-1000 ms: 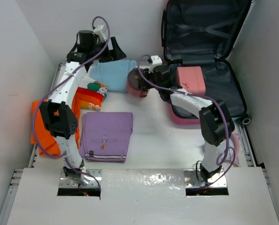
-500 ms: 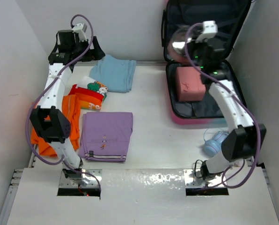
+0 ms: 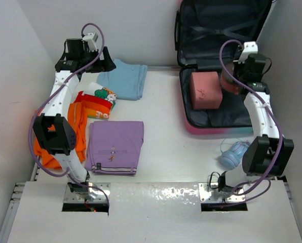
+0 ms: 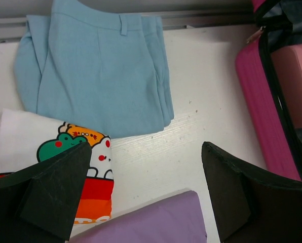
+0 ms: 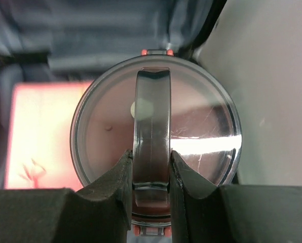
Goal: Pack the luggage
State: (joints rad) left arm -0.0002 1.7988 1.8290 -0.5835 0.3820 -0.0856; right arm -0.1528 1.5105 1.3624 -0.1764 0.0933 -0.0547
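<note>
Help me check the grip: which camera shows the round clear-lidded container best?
The right wrist view: the container fills it, the right hand pinching the lid's handle bar. The top external view shows only a reddish sliver beside the arm, over the open luggage. The left wrist view misses it.

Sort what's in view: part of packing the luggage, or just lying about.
Job: luggage; pink box inside it; round lidded container in the right gripper; probably waiting to go in: blue trousers, purple garment, printed shirt, orange garment.
Lying about: pale blue bundle by the right arm's base, purpose unclear.
</note>
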